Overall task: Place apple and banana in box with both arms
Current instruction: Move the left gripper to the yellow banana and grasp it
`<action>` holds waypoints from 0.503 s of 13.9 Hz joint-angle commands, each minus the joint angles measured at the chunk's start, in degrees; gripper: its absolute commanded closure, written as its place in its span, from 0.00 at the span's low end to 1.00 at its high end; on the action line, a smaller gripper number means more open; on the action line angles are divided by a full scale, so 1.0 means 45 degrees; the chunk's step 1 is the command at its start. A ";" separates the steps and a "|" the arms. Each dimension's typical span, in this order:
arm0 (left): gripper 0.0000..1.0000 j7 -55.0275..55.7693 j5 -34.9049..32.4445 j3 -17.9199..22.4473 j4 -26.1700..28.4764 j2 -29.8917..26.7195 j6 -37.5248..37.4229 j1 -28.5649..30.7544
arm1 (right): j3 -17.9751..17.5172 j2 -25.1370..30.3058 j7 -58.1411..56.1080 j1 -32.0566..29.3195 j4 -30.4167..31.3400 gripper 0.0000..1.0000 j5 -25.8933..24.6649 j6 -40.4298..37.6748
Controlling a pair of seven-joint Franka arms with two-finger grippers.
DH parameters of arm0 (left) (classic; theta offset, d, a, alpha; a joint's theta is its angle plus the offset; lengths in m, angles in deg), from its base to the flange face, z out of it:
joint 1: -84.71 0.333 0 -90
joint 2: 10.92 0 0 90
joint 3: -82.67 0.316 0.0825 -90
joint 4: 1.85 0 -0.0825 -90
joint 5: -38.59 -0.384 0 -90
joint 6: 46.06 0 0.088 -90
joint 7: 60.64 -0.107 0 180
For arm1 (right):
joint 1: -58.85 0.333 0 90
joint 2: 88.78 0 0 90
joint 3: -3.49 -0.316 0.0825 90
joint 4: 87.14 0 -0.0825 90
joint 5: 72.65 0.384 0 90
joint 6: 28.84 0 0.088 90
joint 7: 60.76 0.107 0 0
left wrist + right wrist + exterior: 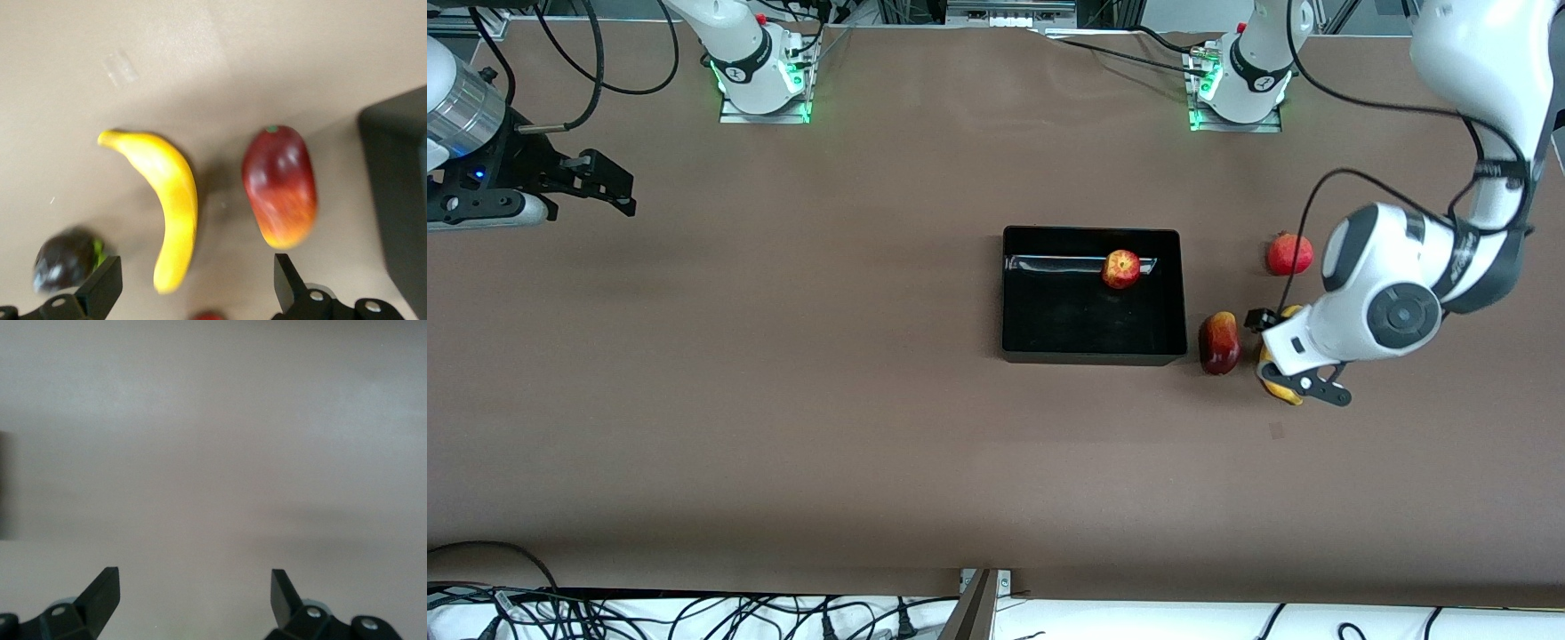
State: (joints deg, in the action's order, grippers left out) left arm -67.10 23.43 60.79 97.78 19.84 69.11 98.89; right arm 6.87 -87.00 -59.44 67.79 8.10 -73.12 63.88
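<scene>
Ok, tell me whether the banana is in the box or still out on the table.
Out. The banana lies on the table beside the mango, outside the box.

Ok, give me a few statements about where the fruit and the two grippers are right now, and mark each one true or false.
1. The apple lies inside the box. True.
2. The banana is in the box too. False: it lies on the table beside the mango, toward the left arm's end.
3. The left gripper is open above the banana. True.
4. The right gripper holds a fruit. False: it is open and empty, waiting over bare table at the right arm's end.
5. The mango touches the banana. False: a gap of table separates them.
</scene>
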 commanded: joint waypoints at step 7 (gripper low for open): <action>0.76 -0.0087 -0.1024 -0.0177 0.2802 0.0585 0.3841 0.1223 | -0.0106 -0.0142 0.0039 -0.0152 -0.0248 0.00 -0.0051 0.0039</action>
State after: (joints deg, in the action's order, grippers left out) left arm -67.45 21.69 60.66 110.03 22.68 86.16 103.82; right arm 6.87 -87.11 -59.44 67.78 8.10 -73.12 64.14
